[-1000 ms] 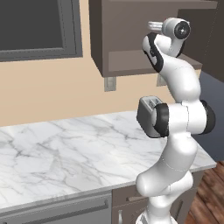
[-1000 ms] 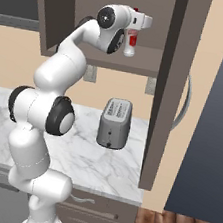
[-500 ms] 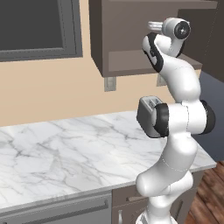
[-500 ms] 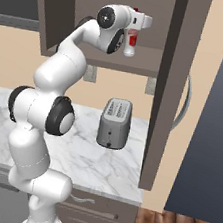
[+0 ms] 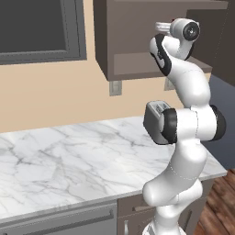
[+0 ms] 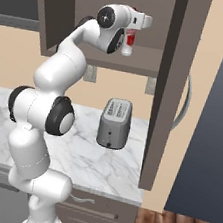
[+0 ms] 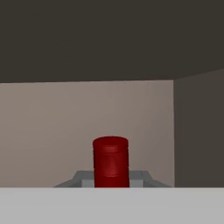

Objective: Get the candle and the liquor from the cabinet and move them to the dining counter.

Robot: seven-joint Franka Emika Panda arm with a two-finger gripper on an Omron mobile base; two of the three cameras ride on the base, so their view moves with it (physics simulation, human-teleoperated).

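Observation:
The liquor [image 6: 127, 44], a small white bottle with a red cap, stands on the shelf inside the open dark brown cabinet [image 5: 133, 46]. My gripper [image 6: 145, 21] reaches into the cabinet at the bottle's top. The hand view has the red cap [image 7: 110, 161] right between my grey fingertips [image 7: 142, 177], and the gripper [image 7: 110, 178] is shut on it. From the left base view the gripper [image 5: 160, 25] pokes into the cabinet opening and my arm hides the bottle. The candle and the dining counter are out of view.
The cabinet's open door [image 6: 169, 92] hangs to the right of my arm. A grey toaster [image 6: 115, 123] stands on the marble wall counter [image 5: 69, 156] below the cabinet. A dark framed panel [image 5: 36, 27] is on the wall at upper left.
The jaws have closed from wide open onto the liquor's red cap. The arm has stayed in place, and the bottle has shifted slightly.

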